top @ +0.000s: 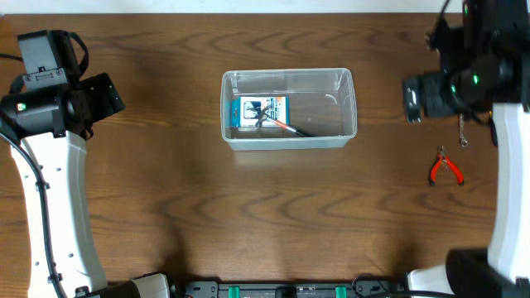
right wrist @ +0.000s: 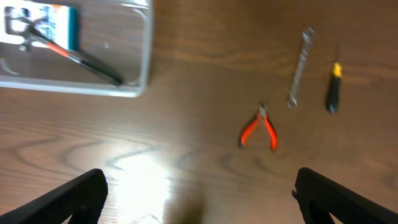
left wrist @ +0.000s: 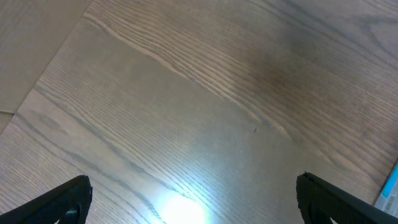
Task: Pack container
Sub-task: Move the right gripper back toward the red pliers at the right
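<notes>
The clear plastic container (top: 288,108) stands at the table's middle; it also shows in the right wrist view (right wrist: 140,56). Inside lie a small blue-and-white printed box (top: 257,111) and a black-and-red handled tool (top: 286,126). Red-handled pliers (top: 445,168) lie at the right, also in the right wrist view (right wrist: 259,129). A silver wrench (right wrist: 300,67) and a small black-and-yellow screwdriver (right wrist: 333,88) lie beyond them. My left gripper (left wrist: 193,199) is open and empty over bare wood at the left. My right gripper (right wrist: 199,193) is open and empty, raised right of the container.
The table is dark brown wood. The left arm's base stands at the left of the front edge, the right arm's at the right. A blue edge (left wrist: 390,183) shows at the right of the left wrist view.
</notes>
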`<state>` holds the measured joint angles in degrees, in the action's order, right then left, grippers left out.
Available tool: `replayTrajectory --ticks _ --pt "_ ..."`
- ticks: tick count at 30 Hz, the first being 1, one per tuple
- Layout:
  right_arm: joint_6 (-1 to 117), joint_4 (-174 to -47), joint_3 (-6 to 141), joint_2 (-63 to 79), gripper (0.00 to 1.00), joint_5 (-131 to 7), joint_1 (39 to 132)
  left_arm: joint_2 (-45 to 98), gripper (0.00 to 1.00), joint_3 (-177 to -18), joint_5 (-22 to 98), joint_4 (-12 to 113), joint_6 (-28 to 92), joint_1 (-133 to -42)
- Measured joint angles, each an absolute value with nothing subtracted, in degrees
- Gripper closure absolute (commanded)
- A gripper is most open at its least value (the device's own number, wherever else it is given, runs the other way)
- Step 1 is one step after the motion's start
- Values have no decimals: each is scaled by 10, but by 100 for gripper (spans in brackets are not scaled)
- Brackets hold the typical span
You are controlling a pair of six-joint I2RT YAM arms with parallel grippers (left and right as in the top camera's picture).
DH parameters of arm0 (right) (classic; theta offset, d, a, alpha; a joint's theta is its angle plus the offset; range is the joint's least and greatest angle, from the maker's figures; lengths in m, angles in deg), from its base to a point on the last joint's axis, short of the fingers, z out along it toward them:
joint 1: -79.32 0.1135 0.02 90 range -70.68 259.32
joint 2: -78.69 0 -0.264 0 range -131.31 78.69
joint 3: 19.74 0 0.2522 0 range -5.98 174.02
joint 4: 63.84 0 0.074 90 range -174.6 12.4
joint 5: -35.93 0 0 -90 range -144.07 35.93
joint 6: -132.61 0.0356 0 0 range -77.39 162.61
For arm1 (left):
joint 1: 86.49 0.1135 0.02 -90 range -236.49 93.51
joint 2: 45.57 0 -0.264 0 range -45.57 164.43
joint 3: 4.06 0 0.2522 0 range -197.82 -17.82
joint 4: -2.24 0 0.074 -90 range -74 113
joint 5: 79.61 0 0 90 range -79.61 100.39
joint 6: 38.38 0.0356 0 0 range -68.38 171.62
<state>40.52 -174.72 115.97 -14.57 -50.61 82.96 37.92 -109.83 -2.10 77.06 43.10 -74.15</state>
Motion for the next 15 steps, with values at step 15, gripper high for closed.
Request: replayTrajectory --ticks 15 --pt "460 -1748 977 94 1 -480 828 379 2 -1098 -21 771 431 -742"
